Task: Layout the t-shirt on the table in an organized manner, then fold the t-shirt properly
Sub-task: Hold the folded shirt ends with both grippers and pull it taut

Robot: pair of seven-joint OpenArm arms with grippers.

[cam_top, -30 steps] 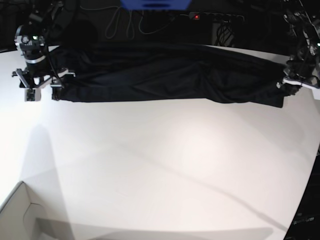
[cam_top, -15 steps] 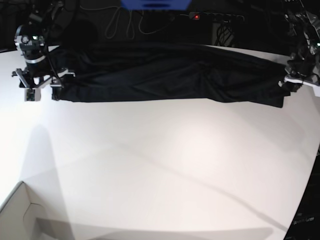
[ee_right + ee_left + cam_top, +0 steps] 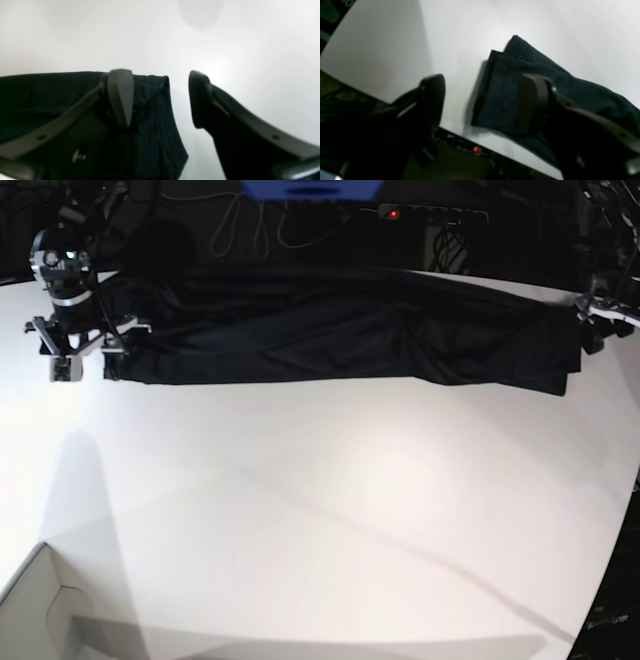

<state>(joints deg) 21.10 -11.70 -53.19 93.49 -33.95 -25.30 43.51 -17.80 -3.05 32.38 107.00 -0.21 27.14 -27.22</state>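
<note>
The black t-shirt [image 3: 330, 330] lies stretched in a long, narrow band along the far edge of the white table [image 3: 320, 510]. My right gripper [image 3: 85, 355] stands open at the band's left end. In the right wrist view the right gripper [image 3: 160, 100] is spread wide, one finger over the t-shirt [image 3: 37, 95] and the other over bare table [image 3: 225, 37]. My left gripper [image 3: 600, 328] hangs open at the band's right end. In the left wrist view the left gripper [image 3: 482, 102] is wide open above the t-shirt's folded corner [image 3: 510, 75], which rests on the table [image 3: 470, 25].
A pale cardboard box corner [image 3: 35, 610] sits at the near left. Behind the table's far edge lie a power strip with a red light [image 3: 420, 213], cables and a blue object [image 3: 310, 188]. The power strip [image 3: 475, 149] also shows just past the edge under my left gripper.
My left gripper has opened and let go of the t-shirt's right end, then drawn up and back. That end now lies flat. The right arm has not moved.
</note>
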